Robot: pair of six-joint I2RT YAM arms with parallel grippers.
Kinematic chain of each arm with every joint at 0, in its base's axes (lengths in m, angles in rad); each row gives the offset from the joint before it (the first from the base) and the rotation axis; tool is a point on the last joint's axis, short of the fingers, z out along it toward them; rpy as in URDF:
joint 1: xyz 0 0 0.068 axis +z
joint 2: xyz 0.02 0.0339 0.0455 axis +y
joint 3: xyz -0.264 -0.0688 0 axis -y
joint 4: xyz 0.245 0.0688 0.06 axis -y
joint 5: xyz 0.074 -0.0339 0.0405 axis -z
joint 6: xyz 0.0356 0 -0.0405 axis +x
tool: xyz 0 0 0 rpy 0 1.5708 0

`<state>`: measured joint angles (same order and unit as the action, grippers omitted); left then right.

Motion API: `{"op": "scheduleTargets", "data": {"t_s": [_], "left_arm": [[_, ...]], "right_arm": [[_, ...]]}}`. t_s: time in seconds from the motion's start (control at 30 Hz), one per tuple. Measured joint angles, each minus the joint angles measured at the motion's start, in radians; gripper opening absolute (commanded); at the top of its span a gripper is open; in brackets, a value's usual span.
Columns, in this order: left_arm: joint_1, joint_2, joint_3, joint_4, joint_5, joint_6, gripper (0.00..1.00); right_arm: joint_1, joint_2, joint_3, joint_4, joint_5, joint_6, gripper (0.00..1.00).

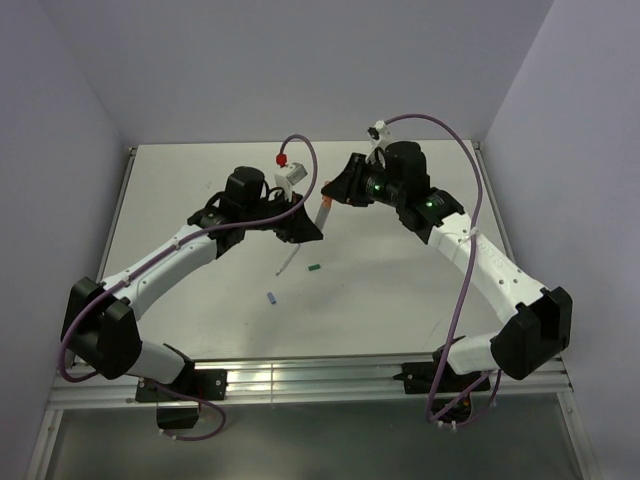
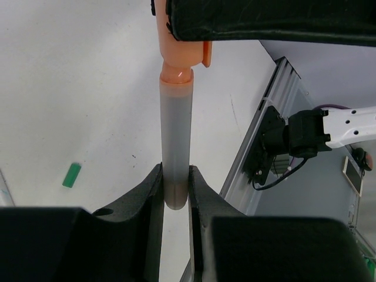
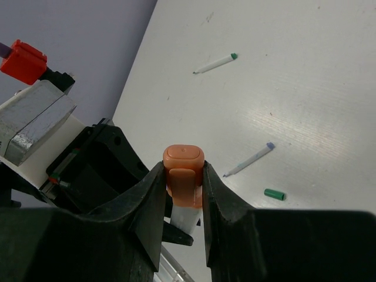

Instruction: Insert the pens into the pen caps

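From above, the left fingers [image 1: 303, 226] and right fingers [image 1: 338, 192] meet in the air over the surface [image 1: 400, 290], with the thick pen [image 1: 323, 211] spanning between them. Below lie a thin pen [image 1: 288, 262], a green cap [image 1: 313, 268] and a blue cap [image 1: 272, 297].

The left wrist view shows the left fingers clamped on the grey barrel [image 2: 175, 135], with the green cap [image 2: 71, 175] off to the left.

The right wrist view shows the right fingers pinched tight on the orange end [image 3: 183, 167]. A green-tipped pen [image 3: 214, 63], a bluish-tipped pen [image 3: 249, 160] and the green cap [image 3: 274, 194] lie on the surface.
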<state>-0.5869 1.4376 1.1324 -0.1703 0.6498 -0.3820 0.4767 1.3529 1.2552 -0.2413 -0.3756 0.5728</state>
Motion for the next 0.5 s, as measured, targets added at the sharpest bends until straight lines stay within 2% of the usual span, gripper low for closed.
{"op": "scheduleTargets", "data": {"t_s": [0.33,0.5], "left_arm": [[-0.002,0.000,-0.010,0.000,-0.052,0.003,0.00],[-0.004,0.000,-0.016,-0.002,-0.077,0.003,0.00]], "right_arm": [[0.039,0.019,0.000,-0.022,0.121,-0.014,0.00],[0.042,0.029,0.000,-0.023,0.120,0.001,0.00]]}}
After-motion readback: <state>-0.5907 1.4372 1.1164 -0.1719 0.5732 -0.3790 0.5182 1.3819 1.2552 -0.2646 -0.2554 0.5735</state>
